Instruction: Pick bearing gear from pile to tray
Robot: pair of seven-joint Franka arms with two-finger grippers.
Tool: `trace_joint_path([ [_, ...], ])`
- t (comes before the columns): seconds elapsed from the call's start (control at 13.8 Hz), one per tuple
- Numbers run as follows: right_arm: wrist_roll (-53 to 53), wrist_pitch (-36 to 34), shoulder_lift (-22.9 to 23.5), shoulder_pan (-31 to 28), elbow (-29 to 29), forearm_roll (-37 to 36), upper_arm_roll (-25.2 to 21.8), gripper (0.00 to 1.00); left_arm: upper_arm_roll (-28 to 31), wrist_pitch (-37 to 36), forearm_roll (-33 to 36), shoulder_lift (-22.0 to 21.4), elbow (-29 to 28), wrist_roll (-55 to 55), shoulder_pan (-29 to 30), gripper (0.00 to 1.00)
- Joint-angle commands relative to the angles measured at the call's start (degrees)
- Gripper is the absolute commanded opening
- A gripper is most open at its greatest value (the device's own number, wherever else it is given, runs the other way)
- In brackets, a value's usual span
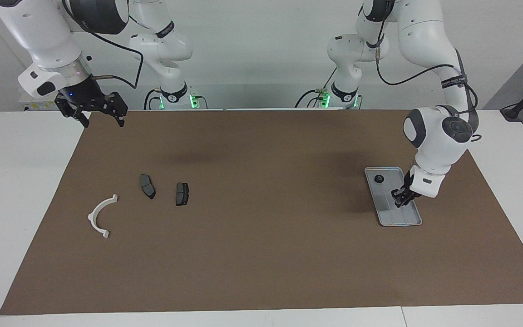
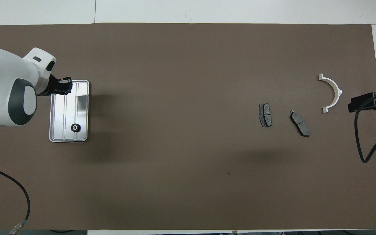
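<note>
The silver ribbed tray (image 1: 407, 217) lies on the brown mat toward the left arm's end of the table. A small black bearing gear (image 1: 379, 178) lies in the tray at its end nearer to the robots. It also shows in the overhead view (image 2: 74, 127) in the tray (image 2: 81, 101). My left gripper (image 1: 400, 198) hangs low over the tray, apart from the gear, and shows overhead (image 2: 65, 86) at the tray's farther end. The pile is a white half-ring bracket (image 1: 101, 214) and two dark brake pads (image 1: 147, 185) (image 1: 182, 193). My right gripper (image 1: 101, 119) is open and empty, raised above the mat's side edge.
The brown mat (image 1: 261, 254) covers most of the white table. In the overhead view the bracket (image 2: 332, 92) and the pads (image 2: 265, 115) (image 2: 299, 123) lie toward the right arm's end. The right gripper (image 2: 364, 102) and its cable show at that edge.
</note>
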Motion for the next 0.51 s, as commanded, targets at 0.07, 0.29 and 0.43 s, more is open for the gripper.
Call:
trace_joint_path([
  [0.07,1.3,-0.13,-0.99,-0.32,-0.82,0.35,0.39,1.0,-0.56,4.26,0.47,0.23,-3.32,3.31,2.34,0.0],
  [0.29,1.39,0.05,-0.99,-0.32,-0.73,0.35,0.39,1.0,-0.56,6.38,0.47,-0.03,-6.23,3.49,3.39,0.0],
  [0.43,1.39,-0.13,-0.99,-0.32,-0.73,0.35,0.39,1.0,-0.56,5.94,0.39,-0.2,-6.93,3.49,3.49,0.0],
])
